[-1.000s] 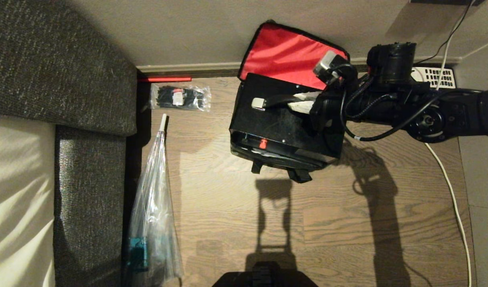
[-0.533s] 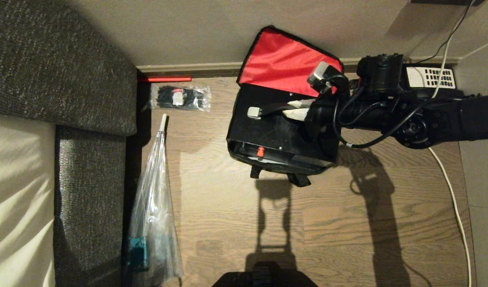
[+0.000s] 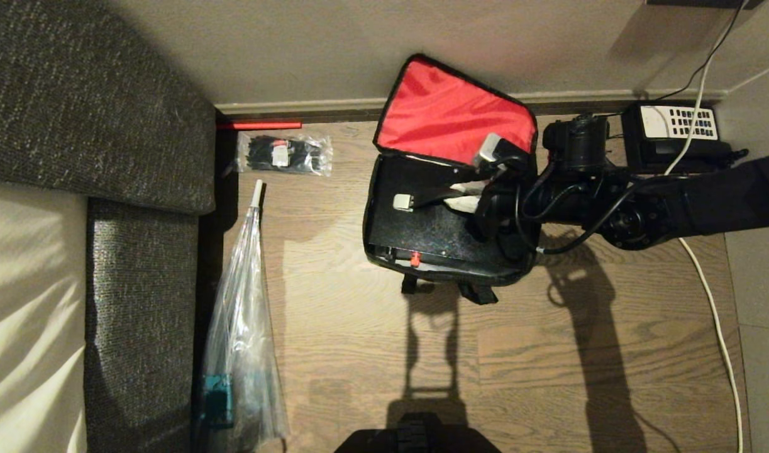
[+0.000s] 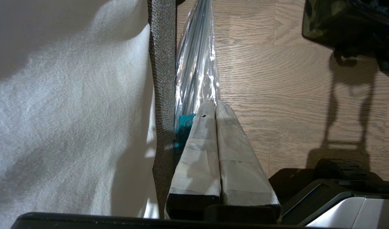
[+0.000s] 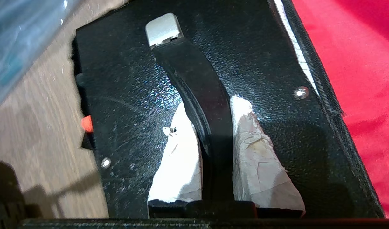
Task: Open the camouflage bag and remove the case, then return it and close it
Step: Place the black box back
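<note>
The case [image 3: 444,233] sits in the open bag [image 3: 384,251] on the floor [image 3: 547,352] by the far wall, right of centre. The bag's red-lined lid [image 3: 453,116] stands open against the wall behind it. The case's red knob [image 3: 414,258] shows on the near face, just above the bag's near rim.

The right gripper [image 5: 210,130] has its jaws clamped on the case's black handle [image 5: 197,82], one taped finger on each side, around the middle of the handle. The left gripper [image 4: 215,106] hangs parked at the near left beside the sofa [image 4: 162,63], jaws together on nothing.

The case looks rigid and hard-shelled, so it should move as one block without flexing, and probably carries some weight. The handle is the sensible hold: it arches clear of the lid and gives the fingers something to wrap. It looks smooth and slightly flexible, and if gripped off-centre the case may tilt. The bag is soft, with a snug fit around the case, so its walls may drag or fold.
</note>
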Motion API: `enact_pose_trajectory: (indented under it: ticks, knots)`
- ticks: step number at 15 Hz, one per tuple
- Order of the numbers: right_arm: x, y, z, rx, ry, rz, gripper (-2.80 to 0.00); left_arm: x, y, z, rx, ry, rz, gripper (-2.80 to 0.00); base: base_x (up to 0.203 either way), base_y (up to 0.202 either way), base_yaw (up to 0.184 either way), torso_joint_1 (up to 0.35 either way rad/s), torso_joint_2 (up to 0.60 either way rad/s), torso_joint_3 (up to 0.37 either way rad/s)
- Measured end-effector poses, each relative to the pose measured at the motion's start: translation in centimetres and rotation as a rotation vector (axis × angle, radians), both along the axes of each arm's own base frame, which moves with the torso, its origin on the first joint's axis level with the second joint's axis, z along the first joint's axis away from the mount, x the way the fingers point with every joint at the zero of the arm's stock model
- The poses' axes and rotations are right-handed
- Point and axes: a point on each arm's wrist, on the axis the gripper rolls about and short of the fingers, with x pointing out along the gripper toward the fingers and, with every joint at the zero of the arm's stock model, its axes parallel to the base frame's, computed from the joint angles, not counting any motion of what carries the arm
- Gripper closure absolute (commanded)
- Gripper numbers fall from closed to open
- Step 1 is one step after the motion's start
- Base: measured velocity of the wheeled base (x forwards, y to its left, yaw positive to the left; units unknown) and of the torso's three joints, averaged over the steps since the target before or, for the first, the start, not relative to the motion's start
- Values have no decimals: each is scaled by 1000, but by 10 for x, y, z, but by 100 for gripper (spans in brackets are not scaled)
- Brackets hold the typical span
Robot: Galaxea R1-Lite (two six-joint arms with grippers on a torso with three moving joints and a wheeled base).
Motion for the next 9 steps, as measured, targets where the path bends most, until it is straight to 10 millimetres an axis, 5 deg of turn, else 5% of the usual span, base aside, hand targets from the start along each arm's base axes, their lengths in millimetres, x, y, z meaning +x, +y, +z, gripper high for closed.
enact_pose_trajectory:
  ticks: [8,9]
  knots:
    - [8,1,-21,-13,50,-1,0,0,0,0,0,0,0,0,0,0,0,0,0,0]
    - [9,1,-23,-16,56,-1,-280,0,0,0,0,0,0,0,0,0,0,0,0,0]
